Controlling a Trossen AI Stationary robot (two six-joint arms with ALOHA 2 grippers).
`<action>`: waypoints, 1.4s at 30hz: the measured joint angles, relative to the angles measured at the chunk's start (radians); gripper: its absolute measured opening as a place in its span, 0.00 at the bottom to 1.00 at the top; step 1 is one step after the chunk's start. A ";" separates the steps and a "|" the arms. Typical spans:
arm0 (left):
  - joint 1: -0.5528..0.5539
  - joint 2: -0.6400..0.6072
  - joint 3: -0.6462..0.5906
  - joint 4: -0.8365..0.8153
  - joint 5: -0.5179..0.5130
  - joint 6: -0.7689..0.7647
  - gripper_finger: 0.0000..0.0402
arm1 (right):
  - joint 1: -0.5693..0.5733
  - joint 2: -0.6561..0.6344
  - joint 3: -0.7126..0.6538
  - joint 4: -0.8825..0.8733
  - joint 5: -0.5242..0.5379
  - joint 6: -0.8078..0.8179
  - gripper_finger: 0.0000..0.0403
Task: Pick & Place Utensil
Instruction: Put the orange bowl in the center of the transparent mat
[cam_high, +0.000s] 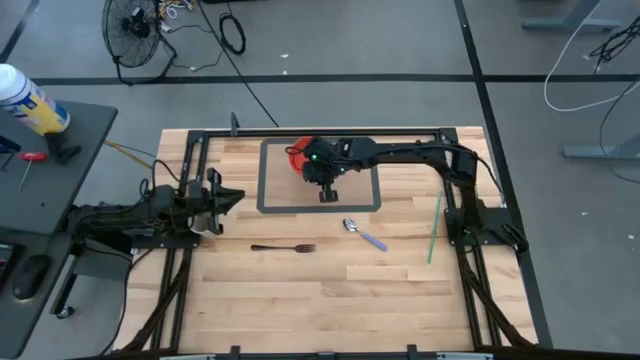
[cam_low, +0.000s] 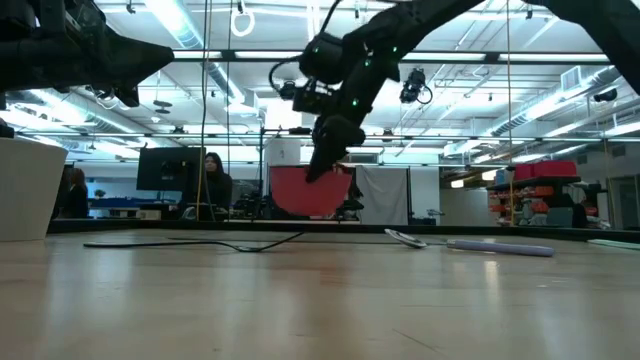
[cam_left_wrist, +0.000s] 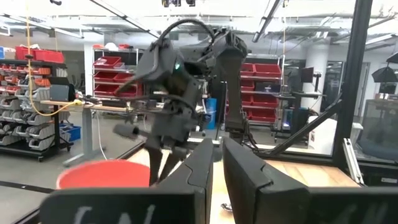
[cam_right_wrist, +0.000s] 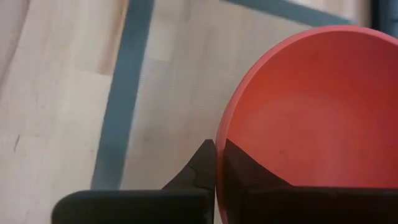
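Jaws pinching red bowl rim.
Right gripper grips the red bowl; left gripper clenched, apart.

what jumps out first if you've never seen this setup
The red bowl inside the grey taped rectangle at the table's far side stands out, with the right hand, shut, reaching over beside it. Nearer the front lie a black fork and a spoon with a lilac handle; the left hand waits shut at the left edge.

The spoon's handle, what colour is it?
Light purple; the spoon shows best in the high view.
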 joint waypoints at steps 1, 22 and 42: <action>0.000 0.000 0.000 0.001 0.000 0.000 0.10 | -0.004 0.008 0.000 -0.006 -0.002 0.002 0.02; 0.000 0.000 0.000 0.001 0.000 0.000 0.10 | -0.037 0.051 0.001 -0.039 -0.001 0.019 0.03; 0.000 0.000 0.000 0.001 0.000 0.000 0.10 | -0.013 0.045 0.001 0.000 0.012 0.035 0.19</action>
